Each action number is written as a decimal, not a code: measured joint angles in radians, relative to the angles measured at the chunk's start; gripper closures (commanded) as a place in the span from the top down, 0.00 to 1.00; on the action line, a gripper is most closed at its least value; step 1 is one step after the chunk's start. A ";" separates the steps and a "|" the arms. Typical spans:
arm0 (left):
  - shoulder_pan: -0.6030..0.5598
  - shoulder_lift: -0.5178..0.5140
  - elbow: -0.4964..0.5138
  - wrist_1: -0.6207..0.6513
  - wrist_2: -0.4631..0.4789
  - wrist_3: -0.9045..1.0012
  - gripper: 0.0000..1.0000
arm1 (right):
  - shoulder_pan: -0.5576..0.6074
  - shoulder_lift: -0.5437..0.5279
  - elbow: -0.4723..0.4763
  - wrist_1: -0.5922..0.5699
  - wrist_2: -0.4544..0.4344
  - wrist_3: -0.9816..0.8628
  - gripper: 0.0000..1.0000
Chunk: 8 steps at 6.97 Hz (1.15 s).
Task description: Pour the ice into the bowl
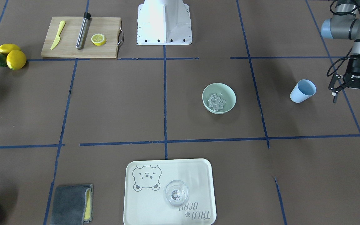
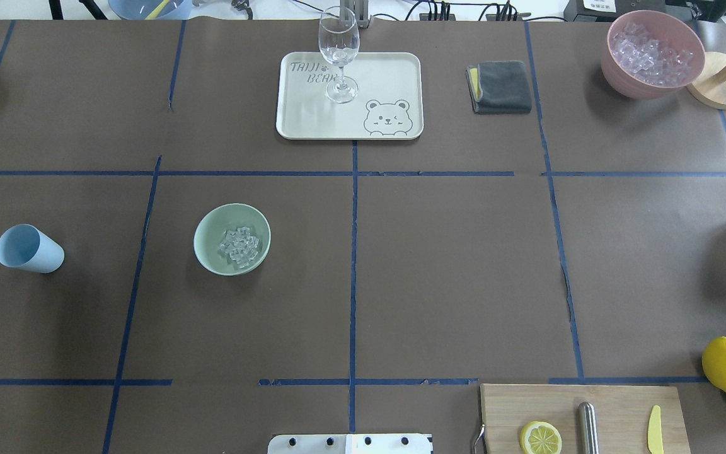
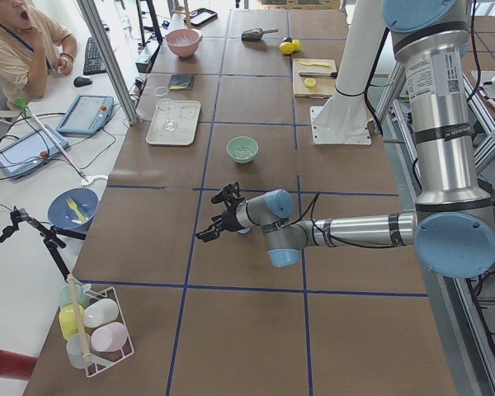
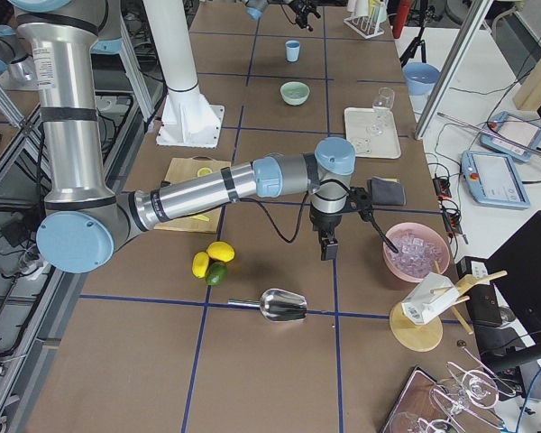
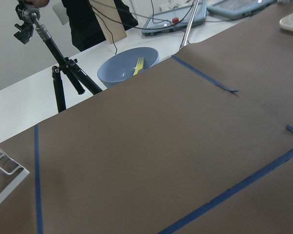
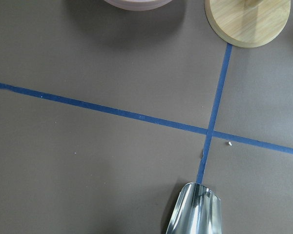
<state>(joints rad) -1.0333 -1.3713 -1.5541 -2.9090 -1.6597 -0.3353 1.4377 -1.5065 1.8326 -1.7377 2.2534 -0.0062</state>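
Sitting far from left pincer point(image 1: 351, 103): bowl point(image 1: 227, 92)

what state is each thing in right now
ice: heaped in the bowl
cup: upright, looks empty
left gripper: open, holding nothing
right gripper: open
wine glass: upright on the tray, empty
pink bowl: filled with cubes
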 measured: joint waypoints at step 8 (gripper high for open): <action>-0.514 -0.199 0.000 1.242 -0.666 0.240 1.00 | -0.025 0.004 0.044 0.001 0.003 0.076 1.00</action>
<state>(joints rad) -1.5473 -1.5702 -1.5540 -1.6669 -2.3255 -0.0955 1.4128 -1.5024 1.8767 -1.7366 2.2560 0.0694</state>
